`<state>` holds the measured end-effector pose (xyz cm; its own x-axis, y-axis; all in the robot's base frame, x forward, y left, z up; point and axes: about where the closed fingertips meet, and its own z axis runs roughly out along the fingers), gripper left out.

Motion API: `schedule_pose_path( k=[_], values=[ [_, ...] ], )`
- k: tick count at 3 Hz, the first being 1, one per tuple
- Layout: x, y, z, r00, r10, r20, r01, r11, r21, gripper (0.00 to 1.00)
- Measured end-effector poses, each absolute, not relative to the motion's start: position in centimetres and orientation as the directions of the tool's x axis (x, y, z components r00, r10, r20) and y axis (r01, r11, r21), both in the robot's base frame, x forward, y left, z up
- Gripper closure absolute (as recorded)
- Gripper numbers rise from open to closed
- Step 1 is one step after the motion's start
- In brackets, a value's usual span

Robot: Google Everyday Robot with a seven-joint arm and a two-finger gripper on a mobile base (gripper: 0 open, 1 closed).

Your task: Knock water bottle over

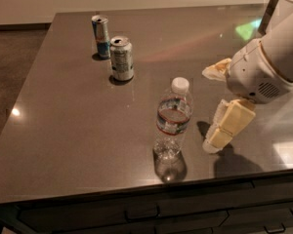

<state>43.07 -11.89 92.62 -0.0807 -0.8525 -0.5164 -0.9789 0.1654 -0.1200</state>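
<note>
The water bottle (pixel 172 120) stands upright near the front of the dark table (pixel 63 106). It is clear ribbed plastic with a white cap and a label with a red band. My gripper (pixel 216 139) hangs from the white arm on the right, low over the table, a short gap to the right of the bottle's lower half. It is not touching the bottle.
A silver drink can (pixel 122 58) and a slim blue-and-silver can (pixel 101 36) stand upright at the back left. The light object (pixel 216 69) by the arm is one of my gripper's fingers. The table's front edge runs just below the bottle.
</note>
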Motion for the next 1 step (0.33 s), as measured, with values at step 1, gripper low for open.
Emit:
schedule_pose_path(
  k=[1],
  values=[
    [43.02,-11.65,92.83,-0.078,-0.849,-0.523,-0.979,0.165,-0.122,0.0]
  ],
)
